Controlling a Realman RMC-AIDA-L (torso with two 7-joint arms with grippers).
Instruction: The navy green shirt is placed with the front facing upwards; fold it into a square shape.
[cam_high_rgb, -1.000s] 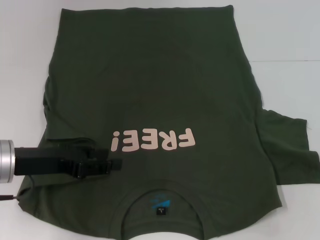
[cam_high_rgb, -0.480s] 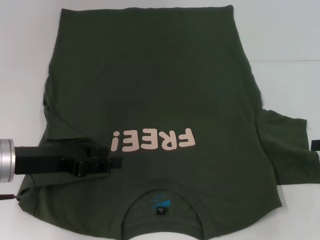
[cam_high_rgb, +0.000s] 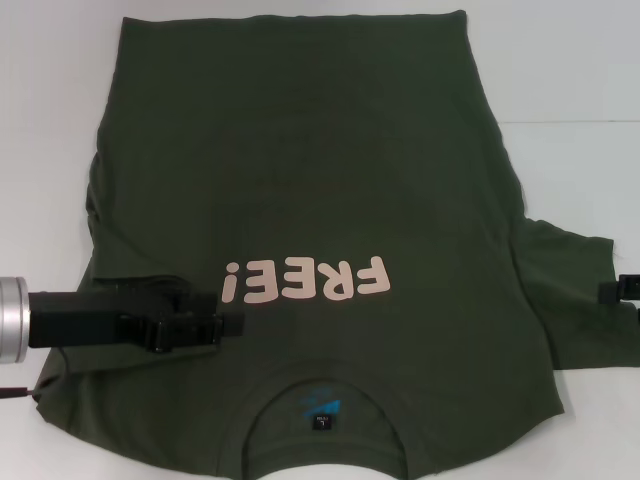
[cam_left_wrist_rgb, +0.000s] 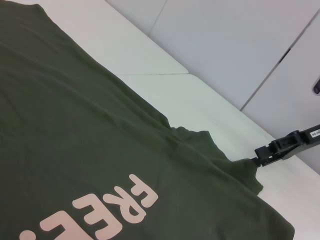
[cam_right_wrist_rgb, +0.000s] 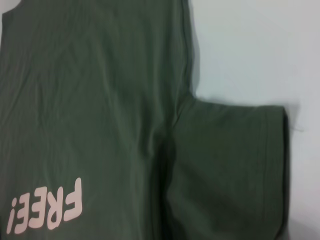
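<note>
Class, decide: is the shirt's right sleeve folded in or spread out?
Spread out: the right sleeve of the shirt lies flat on the table, beyond the body.

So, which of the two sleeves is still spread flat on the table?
The right sleeve, beside the right gripper; the left one is folded in under the left gripper.

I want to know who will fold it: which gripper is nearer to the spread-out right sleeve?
Right. The right gripper is at the outer edge of the right sleeve. The left gripper rests across the navy green shirt, below the "FREE!" lettering.
</note>
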